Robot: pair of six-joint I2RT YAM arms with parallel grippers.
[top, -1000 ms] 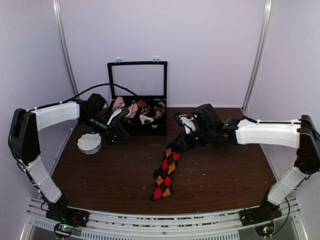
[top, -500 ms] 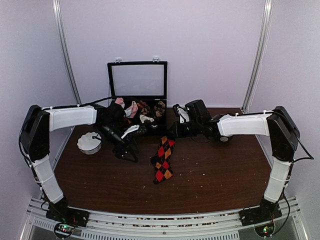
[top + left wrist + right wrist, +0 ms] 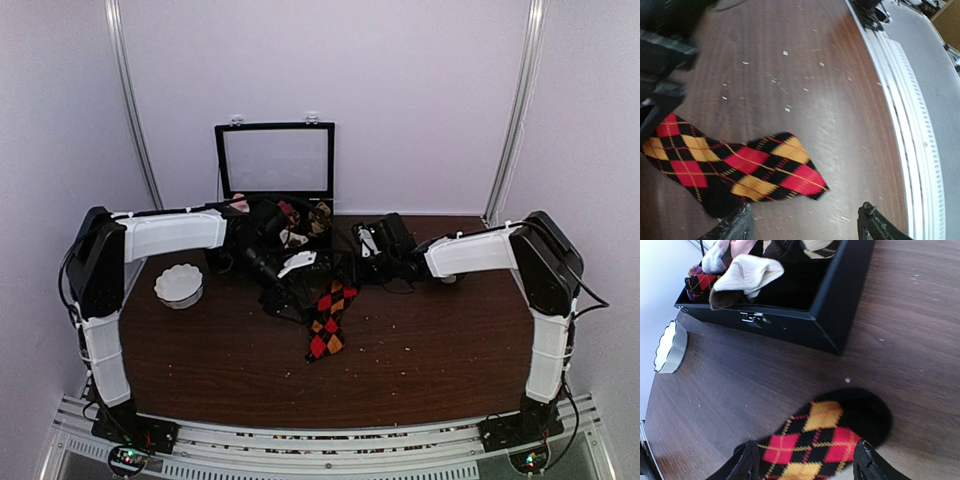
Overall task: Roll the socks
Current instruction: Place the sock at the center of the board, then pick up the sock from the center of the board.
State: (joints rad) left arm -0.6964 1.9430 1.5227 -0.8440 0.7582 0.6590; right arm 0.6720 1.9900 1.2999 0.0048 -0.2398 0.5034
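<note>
Sock (image 3: 330, 315), flat on table (image 3: 450, 340), judged light, limp knit, best pinched at its toe end; left gripper (image 3: 807, 222) and right gripper (image 3: 805, 460) both spread, holding nothing.

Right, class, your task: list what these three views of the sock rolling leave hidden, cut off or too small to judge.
- Top view: the argyle sock runs under the left gripper, so its upper end is hidden.
- Right wrist view: the bottom edge cuts the sock off.
- Left wrist view: the gripper's dark body covers one end of it.
- Top view: the left arm covers part of the black box; its contents are too small to sort.
</note>
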